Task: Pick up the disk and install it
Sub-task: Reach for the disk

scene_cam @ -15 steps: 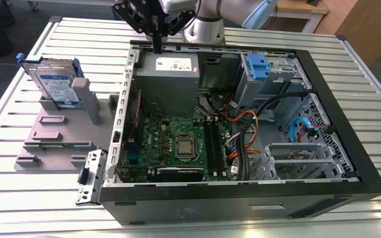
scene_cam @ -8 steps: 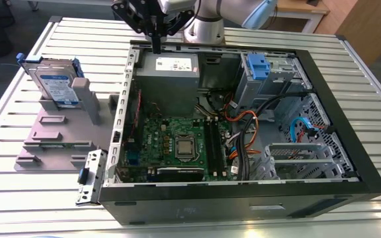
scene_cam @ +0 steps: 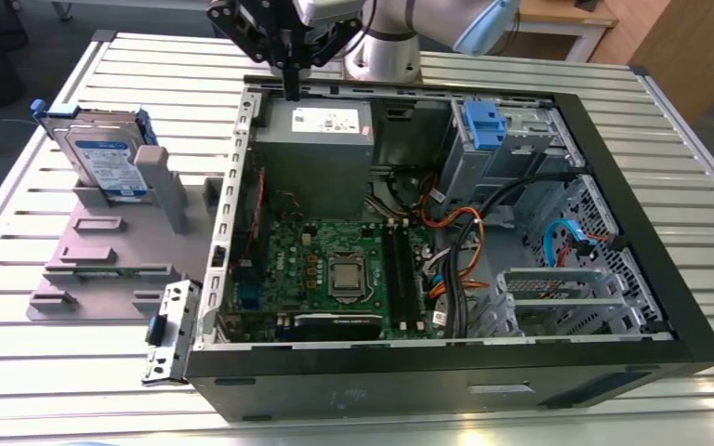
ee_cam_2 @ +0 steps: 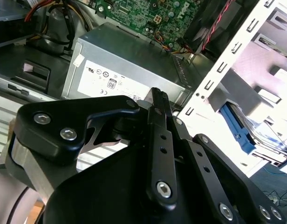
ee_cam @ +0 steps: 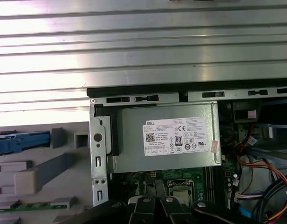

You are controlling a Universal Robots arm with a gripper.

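Note:
The disk (scene_cam: pixel 100 160) is a silver-grey drive with a white-and-blue label and blue rails. It stands on edge in a grey holder (scene_cam: pixel 109 251) at the exterior view's left, outside the computer case. In the second wrist view its blue rail (ee_cam_2: pixel 237 129) shows past the case wall; in the first wrist view the rail (ee_cam: pixel 21 142) lies beside the holder. My gripper (scene_cam: pixel 293 90) hangs over the case's rear edge, above the grey power supply (scene_cam: pixel 320 130), well apart from the disk. Its fingers (ee_cam_2: pixel 158 100) are pressed together, shut on nothing.
The open black computer case (scene_cam: pixel 654 232) fills the middle of the slatted metal table (scene_cam: pixel 85 372). Inside are the green motherboard (scene_cam: pixel 332 269), bundled cables (scene_cam: pixel 469 232) and a drive bay with a small blue clip (scene_cam: pixel 482 125). A loose metal bracket (scene_cam: pixel 168 330) lies by the case's front corner.

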